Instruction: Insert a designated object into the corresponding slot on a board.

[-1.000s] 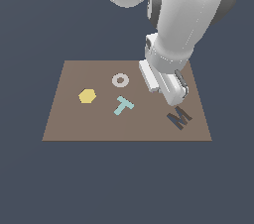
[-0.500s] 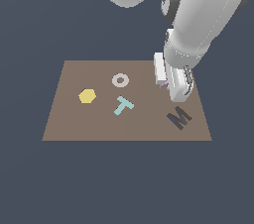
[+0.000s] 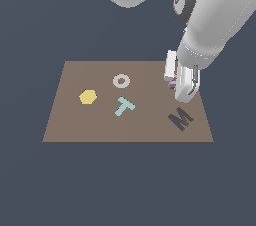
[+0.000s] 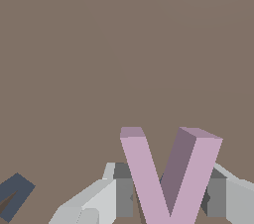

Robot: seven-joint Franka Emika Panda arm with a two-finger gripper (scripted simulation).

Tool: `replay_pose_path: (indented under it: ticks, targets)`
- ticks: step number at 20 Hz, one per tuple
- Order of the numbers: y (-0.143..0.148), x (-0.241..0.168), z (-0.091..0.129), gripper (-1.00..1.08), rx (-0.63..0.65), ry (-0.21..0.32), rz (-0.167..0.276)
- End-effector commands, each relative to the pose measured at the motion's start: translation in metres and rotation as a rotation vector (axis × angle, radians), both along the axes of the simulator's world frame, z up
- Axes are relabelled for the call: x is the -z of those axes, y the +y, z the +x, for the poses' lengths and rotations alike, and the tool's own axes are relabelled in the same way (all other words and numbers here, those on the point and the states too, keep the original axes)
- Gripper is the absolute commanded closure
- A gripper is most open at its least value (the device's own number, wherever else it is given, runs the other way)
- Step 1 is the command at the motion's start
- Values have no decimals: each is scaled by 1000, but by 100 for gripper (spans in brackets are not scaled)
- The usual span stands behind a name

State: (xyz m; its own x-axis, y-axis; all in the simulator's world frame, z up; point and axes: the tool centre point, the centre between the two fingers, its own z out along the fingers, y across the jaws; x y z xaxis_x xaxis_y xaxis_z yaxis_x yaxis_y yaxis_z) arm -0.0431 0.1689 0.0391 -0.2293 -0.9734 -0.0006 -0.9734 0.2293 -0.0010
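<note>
Above the board [image 3: 75, 120], just up-frame of the M recess [image 3: 180, 119], the gripper [image 3: 176, 86] is carrying the lilac V block [image 4: 168, 173], jaws clenching its legs, apex pointing back into the palm. V-shaped slot isn't showing, likely hidden under the hand.

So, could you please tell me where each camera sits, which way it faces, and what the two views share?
Exterior view: off the arm, raised, looking down at the board with the ring, hexagon, T and M recess; the arm and gripper show.
Wrist view: on the wrist, facing the board close up; gripper fingers flank the lilac letter.
Shared: board, gripper, lilac letter.
</note>
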Motion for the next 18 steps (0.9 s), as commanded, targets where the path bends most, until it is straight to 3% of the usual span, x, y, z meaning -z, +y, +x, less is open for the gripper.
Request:
replay_pose_path:
  ticks: [1,18]
  targets:
    - [4,-1,1,108,40,0,0]
    - [13,7,3,108,109,1,0]
